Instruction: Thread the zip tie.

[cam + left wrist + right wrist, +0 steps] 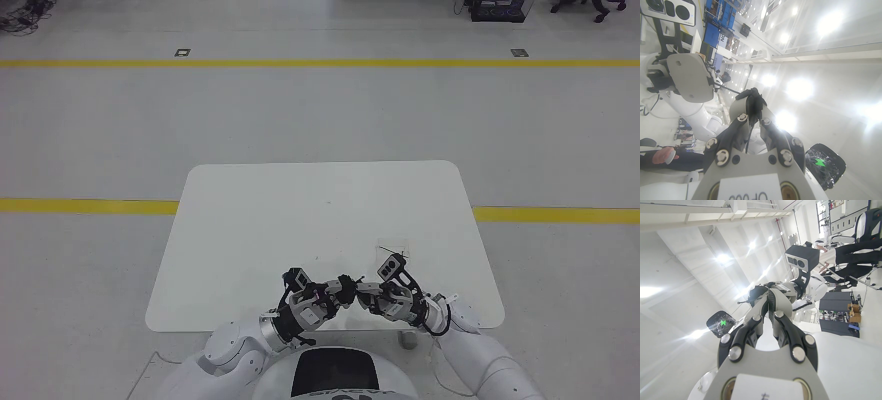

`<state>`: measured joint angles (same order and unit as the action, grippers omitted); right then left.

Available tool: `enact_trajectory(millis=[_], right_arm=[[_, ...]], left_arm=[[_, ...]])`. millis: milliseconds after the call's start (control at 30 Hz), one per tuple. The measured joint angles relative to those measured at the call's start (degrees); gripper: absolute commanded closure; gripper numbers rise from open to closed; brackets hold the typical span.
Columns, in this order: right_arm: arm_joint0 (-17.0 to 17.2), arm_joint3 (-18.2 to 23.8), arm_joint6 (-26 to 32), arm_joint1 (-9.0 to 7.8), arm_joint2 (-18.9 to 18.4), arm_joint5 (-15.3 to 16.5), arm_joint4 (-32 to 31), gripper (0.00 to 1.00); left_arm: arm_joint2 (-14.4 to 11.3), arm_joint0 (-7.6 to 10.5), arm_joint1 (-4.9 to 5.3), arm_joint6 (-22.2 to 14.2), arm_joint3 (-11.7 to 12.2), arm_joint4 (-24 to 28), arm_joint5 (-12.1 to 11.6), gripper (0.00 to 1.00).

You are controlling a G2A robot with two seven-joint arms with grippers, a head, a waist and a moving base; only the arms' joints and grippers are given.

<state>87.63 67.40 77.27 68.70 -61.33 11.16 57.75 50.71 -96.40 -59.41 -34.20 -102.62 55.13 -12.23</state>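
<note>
Found the left gripper [753, 103] and the right gripper [769, 297] tip to tip above the table [320, 205], just inside its near edge, with its broad top stretching ahead and to either side. Noted both closed tight, each clamped on the zip tie [727, 88], a thin black strand held in the air between the tips. Traced its long axis straight from one gripper to the other, roughly along that near edge, a further length trailing back through the left gripper.

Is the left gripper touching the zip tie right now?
Touching. The left wrist view shows the left gripper shut on the thin black zip tie.
</note>
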Motion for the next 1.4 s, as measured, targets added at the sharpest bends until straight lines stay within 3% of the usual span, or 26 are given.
enact_trajectory(millis=[1400], right_arm=[[-0.58, -1.97, -0.65, 0.36, 0.34, -0.80, -1.45, 1.00]], left_arm=[[0.00, 0.00, 0.00, 0.00, 0.00, 0.00, 0.00, 1.00]])
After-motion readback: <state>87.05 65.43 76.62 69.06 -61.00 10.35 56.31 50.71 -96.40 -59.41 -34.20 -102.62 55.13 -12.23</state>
